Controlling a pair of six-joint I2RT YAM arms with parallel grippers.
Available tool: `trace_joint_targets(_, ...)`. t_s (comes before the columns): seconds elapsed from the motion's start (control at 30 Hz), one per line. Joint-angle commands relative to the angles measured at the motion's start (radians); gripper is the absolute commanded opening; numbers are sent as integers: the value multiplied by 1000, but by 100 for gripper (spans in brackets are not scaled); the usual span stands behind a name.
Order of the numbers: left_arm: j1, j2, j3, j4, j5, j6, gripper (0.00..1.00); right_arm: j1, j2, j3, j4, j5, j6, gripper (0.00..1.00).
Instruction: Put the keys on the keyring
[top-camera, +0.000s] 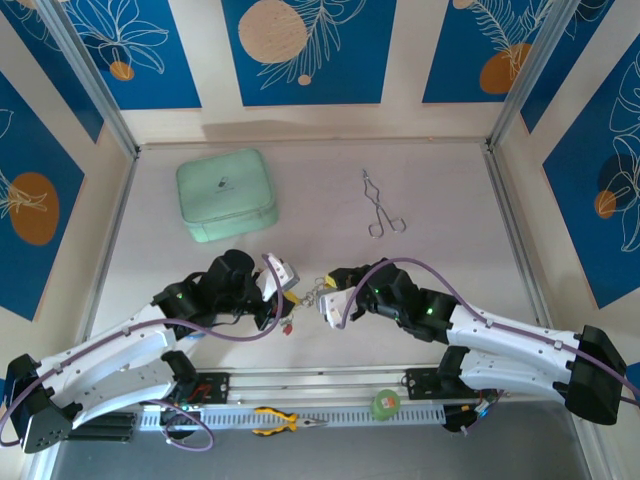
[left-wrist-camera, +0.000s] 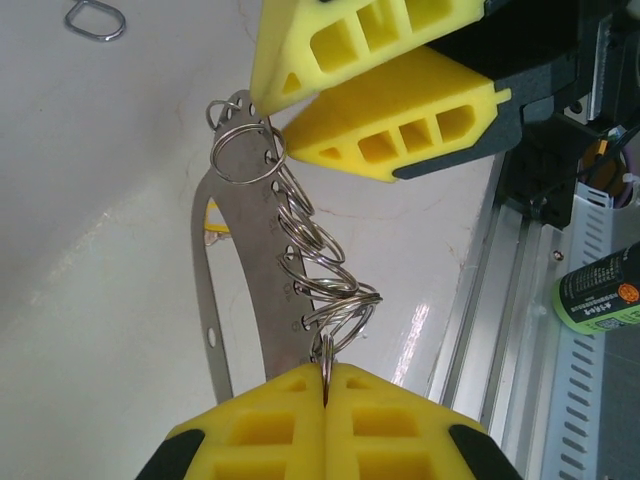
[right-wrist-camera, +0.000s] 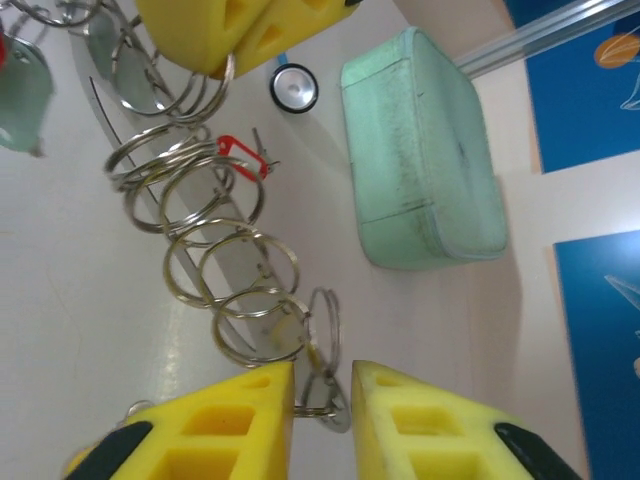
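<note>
Where its yellow fingers (left-wrist-camera: 270, 420) meet at the bottom of its own wrist view, the left gripper (left-wrist-camera: 325, 385) is pressed fully together, clamped on one of the keyring's split rings, whose thin grey metal enters the seam between the pads. The keyring is a flat, curved metal strip held off the table (top-camera: 450, 230), and it runs from that grip across to the right gripper (right-wrist-camera: 322, 390). A row of overlapping split rings (left-wrist-camera: 322, 262) is threaded along it. The right gripper's fingers (right-wrist-camera: 230, 430) stand apart with a narrow gap, and a small ring at the far end of the keyring sits in that gap; I cannot tell whether the pads press it or only flank it. From above, the two grippers face each other tip to tip near the middle of the table, with the keyring bridging them. The keys (right-wrist-camera: 262, 152) hang from the split rings, marked by a red tag (right-wrist-camera: 238, 152), a pale green tag (right-wrist-camera: 20, 88) and a yellow tag (left-wrist-camera: 212, 215) that peeks from behind the strip. Further out on the table, a mint-green zip case (top-camera: 228, 195) lies behind the left arm, with a small round silver disc (right-wrist-camera: 293, 87) just beside it. Thin silver tongs (top-camera: 381, 205) lie well apart behind the right arm. On the rail between the arm bases lie yellow-handled pliers (top-camera: 285, 422) and a green bottle (left-wrist-camera: 600, 295).
</note>
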Motion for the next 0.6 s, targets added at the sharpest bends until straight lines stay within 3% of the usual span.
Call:
trace_joint_targets(0.0, 3, 4, 25, 27, -47, 73, 0, -9, -33, 48, -114, -60, 100, 31)
trace_joint_targets(0.2, -10, 26, 13, 80, -145, 245, 0, -110, -87, 140, -297, -208, 426, 45)
trace_joint_targets(0.33, -20, -14, -51, 137, -161, 487, 0, -292, -79, 221, -437, -531, 642, 49)
trace_joint_targets(0.57, -19, -51, -136, 132, -144, 888, 0, -435, 13, 304, -534, -863, 626, 46)
